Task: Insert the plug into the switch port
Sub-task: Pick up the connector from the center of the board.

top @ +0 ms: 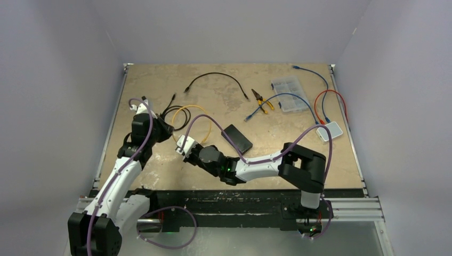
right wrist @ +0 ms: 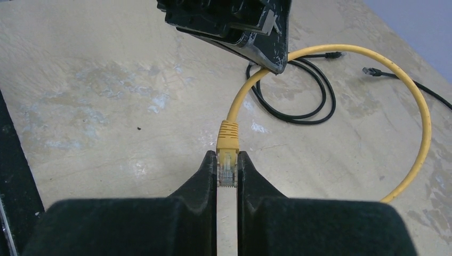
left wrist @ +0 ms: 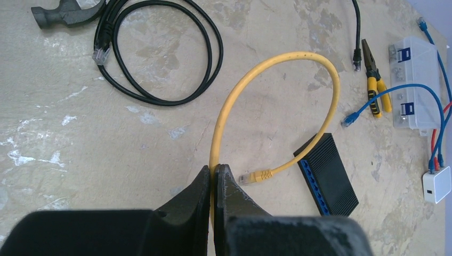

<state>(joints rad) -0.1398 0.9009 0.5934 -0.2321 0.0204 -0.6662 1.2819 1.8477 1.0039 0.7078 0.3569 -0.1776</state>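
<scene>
A yellow cable (left wrist: 298, 56) loops above the table with a plug at each end. My right gripper (right wrist: 228, 156) is shut on one plug (right wrist: 227, 166), its clear tip pointing back between the fingers. My left gripper (left wrist: 215, 169) is shut on the yellow cable itself, a short way up from that plug; it shows in the right wrist view as the black left gripper (right wrist: 234, 26). The other plug (left wrist: 255, 176) hangs free above the table beside the black switch (left wrist: 333, 173), whose blue port row (left wrist: 312, 184) faces it. From above, both grippers sit left of the switch (top: 237, 138).
Coiled black cable (left wrist: 160, 64) lies behind the left gripper, and another black cable (top: 216, 77) at the back. Yellow-handled pliers (top: 263, 100), a clear parts box (top: 289, 93), a blue cable (top: 288, 97) and a white adapter (top: 330, 130) with red and blue leads sit at the right.
</scene>
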